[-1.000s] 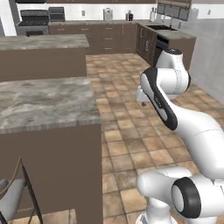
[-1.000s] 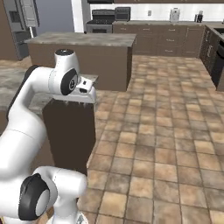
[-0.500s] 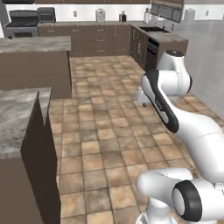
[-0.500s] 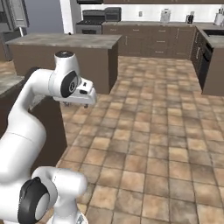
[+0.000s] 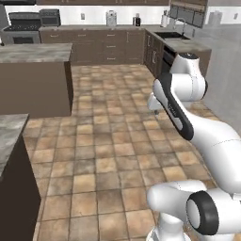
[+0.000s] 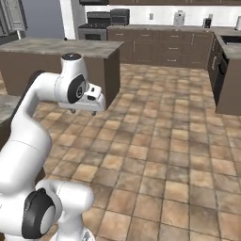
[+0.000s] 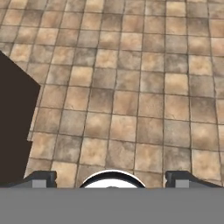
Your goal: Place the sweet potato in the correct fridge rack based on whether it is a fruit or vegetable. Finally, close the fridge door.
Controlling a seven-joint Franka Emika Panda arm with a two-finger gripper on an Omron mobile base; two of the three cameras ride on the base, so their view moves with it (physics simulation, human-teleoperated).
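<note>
- In the hand view my gripper (image 7: 112,178) is spread wide, one dark fingertip (image 7: 41,178) at lower left and the other at lower right, with brown floor tiles (image 7: 131,87) and a round white part with a black rim between them.
- That view also has a dark cabinet side (image 7: 15,122) along its left edge.
- In the left base view I see the island (image 5: 35,75) at left, a stove (image 5: 23,21) at upper left, and a sink counter (image 5: 181,42) at upper right, with a kettle (image 5: 111,18) on the back counter.
- A second grey countertop corner (image 5: 7,136) sits at the left edge of that view.
- In the right base view the island (image 6: 61,56) sits upper left, behind my hand, whose gripper (image 6: 82,110) hangs below the wrist at centre left.
- A pale grey fridge (image 6: 40,19) fills the upper left corner there.
- I can't find the sweet potato or the rack in these views.
- I can read no writing anywhere.
</note>
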